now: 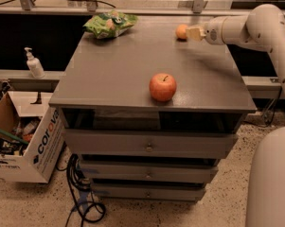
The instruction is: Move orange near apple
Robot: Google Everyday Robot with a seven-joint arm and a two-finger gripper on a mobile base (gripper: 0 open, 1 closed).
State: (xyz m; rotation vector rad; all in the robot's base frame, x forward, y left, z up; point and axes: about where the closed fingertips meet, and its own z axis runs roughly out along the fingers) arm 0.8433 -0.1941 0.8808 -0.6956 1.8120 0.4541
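Up at one o'clock on the grey surface, near the far edge, sits the orange, and the claw is right against its three o'clock side, reaching in on the pale arm from the right. Whether the claw is clenched on the fruit or released beside it, I cannot tell from this angle (the two simply meet at the edge). The apple stands well apart, down at six o'clock by the front edge, stem up.

So the step in hand looks like securing the orange, with the whole carry left to do. To do it well, the claw wants the fruit centred, gripped across its widest part, because a round thing squeezed off-centre will squirt away, and the back edge is close. Once it is held, lift it clear of the surface, not dragged, then travel toward roughly seven o'clock.

Set it down just beside the apple, short of touching; a nudge could roll the apple off the front edge. Lower fully before letting go so the orange does not roll. The green snack bag at eleven o'clock is well off the path.
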